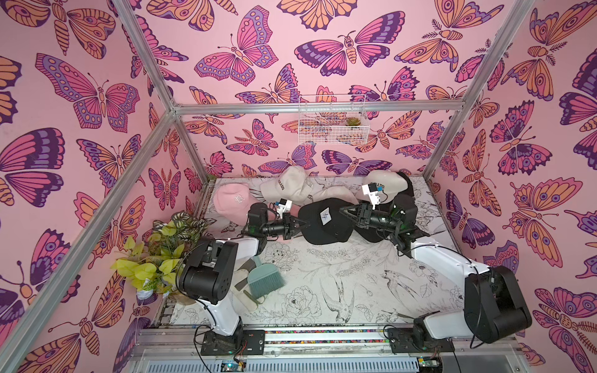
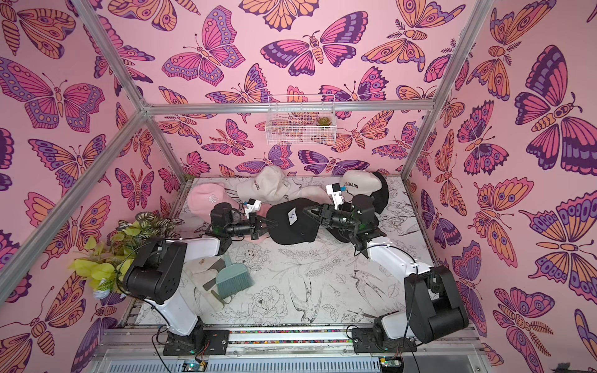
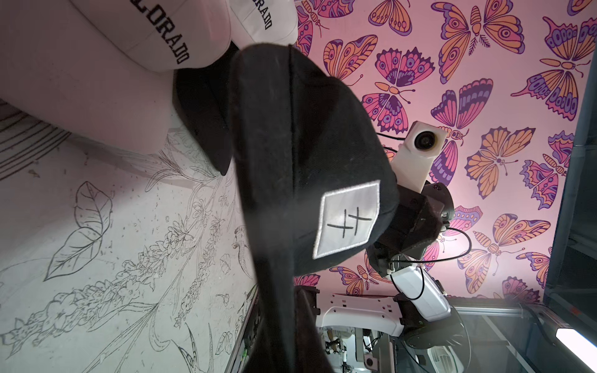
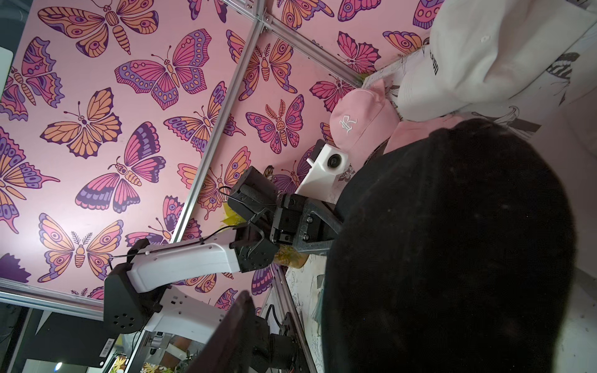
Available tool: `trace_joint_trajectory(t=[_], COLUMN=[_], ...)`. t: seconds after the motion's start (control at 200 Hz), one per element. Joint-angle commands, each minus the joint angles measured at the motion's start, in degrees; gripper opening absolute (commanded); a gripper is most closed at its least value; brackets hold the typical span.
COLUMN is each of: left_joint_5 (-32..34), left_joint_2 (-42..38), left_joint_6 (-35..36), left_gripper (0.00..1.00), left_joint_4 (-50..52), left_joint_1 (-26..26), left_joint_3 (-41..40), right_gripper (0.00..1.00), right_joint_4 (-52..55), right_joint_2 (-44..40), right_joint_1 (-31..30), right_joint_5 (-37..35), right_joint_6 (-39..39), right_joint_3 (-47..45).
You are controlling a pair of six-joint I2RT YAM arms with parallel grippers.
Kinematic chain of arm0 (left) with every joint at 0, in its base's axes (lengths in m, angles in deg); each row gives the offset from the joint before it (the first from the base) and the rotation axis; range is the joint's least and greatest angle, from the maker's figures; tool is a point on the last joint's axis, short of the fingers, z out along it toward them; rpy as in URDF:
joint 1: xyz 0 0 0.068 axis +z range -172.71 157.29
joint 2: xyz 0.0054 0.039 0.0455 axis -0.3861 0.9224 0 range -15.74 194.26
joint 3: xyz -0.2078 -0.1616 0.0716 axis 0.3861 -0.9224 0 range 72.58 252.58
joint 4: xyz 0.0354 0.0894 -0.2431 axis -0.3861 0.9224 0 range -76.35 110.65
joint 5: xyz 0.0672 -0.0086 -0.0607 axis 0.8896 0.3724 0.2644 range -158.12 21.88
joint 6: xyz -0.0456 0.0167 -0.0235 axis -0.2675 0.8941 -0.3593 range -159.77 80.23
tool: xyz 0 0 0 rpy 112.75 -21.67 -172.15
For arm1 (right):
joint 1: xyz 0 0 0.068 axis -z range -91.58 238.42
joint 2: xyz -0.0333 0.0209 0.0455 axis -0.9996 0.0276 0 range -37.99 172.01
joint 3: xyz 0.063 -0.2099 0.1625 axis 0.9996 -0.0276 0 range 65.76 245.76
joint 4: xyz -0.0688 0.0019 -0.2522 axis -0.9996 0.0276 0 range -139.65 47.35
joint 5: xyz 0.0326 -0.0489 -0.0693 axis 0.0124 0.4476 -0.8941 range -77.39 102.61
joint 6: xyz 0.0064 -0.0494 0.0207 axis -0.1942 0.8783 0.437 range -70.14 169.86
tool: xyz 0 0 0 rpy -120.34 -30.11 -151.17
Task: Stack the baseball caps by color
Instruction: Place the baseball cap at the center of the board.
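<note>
The black cap with the white patch (image 1: 323,226) is held up above the middle of the worktop (image 1: 323,277), toward the far side, between the two arms. We judge it light and floppy. The crown will sag and fold and only the brim gives stiffness, so the brim or the rim band looks the best place to take hold.

The left end effector (image 1: 302,225) is pinched tight on the cap's left edge; in the left wrist view the black cloth runs straight into it. The right end effector (image 1: 342,210) is at the cap's right edge, and it does not grip the cloth yet.

On the far right a second black cap (image 1: 407,187) sits behind a cream cap (image 1: 386,184). Another cream cap (image 1: 287,187) lies just beyond the held one, its brim close enough to drag along. A pink cap (image 1: 231,200) is far left. The brush (image 1: 263,279) and the plant (image 1: 155,252) stand near left, well apart.
</note>
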Motion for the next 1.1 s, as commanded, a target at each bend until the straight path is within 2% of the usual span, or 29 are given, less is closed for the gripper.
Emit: trace_joint_trajectory(t=[0.0,0.09,0.17,0.245,0.34,0.406,0.436,0.536,0.566,0.641,0.686,0.811,0.876,1.011,1.091], left_joint_5=[2.0,1.2,1.2,1.4,1.8,2.2,2.5,5.2,6.7,11.0,14.3,23.2,28.7,37.1,38.7], left_joint_2=[-1.2,-1.0,-0.9,-0.6,-0.4,-0.4,-0.3,-1.8,-2.7,-5.3,-7.0,-12.4,-15.3,-19.9,-21.6], left_joint_6=[3.0,2.5,2.5,2.4,2.5,3.0,3.7,9.1,11.5,17.3,20.4,27.3,29.2,32.5,34.2], left_gripper=[0.0,0.0,0.0,0.0,0.0,0.0,0.0,0.12,0.18,0.45,0.58,0.83,0.99,1.0,1.0], left_joint_4=[5.0,5.0,5.1,5.0,5.0,5.5,6.5,14.6,17.5,26.2,31.1,41.2,44.6,49.1,50.5], left_joint_1=[2.0,2.0,2.0,2.0,2.0,2.0,2.0,2.4,2.6,3.0,3.0,3.1,3.1,3.1,3.1], left_joint_3=[-1.3,-1.0,-1.1,-1.1,-1.4,-1.5,-1.5,-0.8,-0.7,-0.1,0.4,1.6,1.8,2.2,2.7], right_gripper=[0.46,0.41,0.31,0.19,0.0,0.0,0.0,0.0,0.0,0.0,0.0,0.0,0.0,0.0,0.0], right_joint_4=[0.8,0.1,-2.7,-5.2,-5.3,-1.7,1.0,14.6,19.4,31.5,39.0,55.4,63.2,80.1,91.6], right_joint_2=[-2.5,-2.1,-1.4,-0.8,-0.7,-0.9,-1.1,-2.2,-2.7,-3.4,-3.1,-0.8,0.2,4.6,8.5], right_joint_1=[-0.3,-0.3,-0.3,-0.3,-0.3,-0.3,-0.3,-0.3,-0.4,-0.4,-0.7,-2.0,-3.9,-10.4,-14.1], right_joint_5=[2.0,1.9,2.0,2.0,1.7,2.0,2.4,4.4,4.5,3.9,2.7,0.7,-1.5,-11.5,-13.4], right_joint_6=[3.4,3.0,1.4,0.4,1.4,5.1,8.0,23.0,28.6,43.3,51.1,64.9,71.5,85.2,93.2], right_joint_3=[1.1,1.0,0.6,0.4,0.7,1.9,2.8,5.9,6.7,9.9,12.1,18.6,21.5,29.4,35.6])
